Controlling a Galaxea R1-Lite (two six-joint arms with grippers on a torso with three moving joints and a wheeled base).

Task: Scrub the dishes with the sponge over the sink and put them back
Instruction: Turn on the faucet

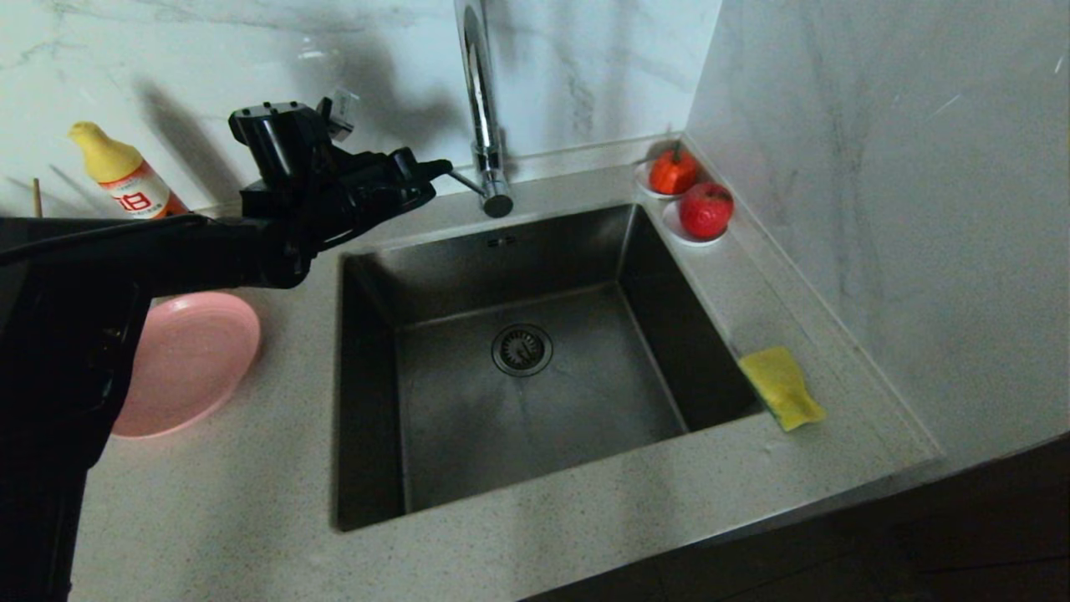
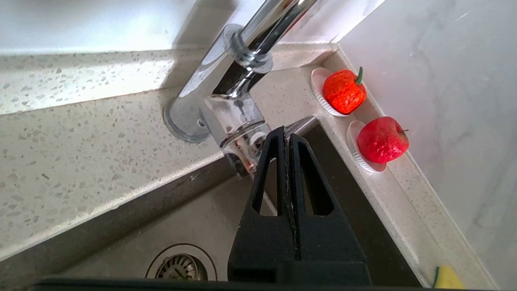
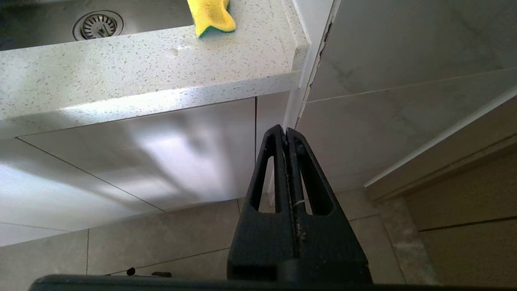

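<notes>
While one sponge (image 1: 782, 387) lies beside one sink (image 1: 368, 393), one pink plate (image 1: 188, 359)

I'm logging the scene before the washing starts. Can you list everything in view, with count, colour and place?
sink: one, dark steel, centre of counter
tap: one, chrome, behind the sink
plate: one, pink, counter left of sink
sponge: one, yellow over green, counter right of sink
red fruits: two, on white saucers, back right corner
bottle: one, yellow cap, back left by wall
counter: one, speckled light stone
left gripper: black, shut, at the tap's lever
right gripper: black, shut, above counter level, out in front of the counter
</notes>
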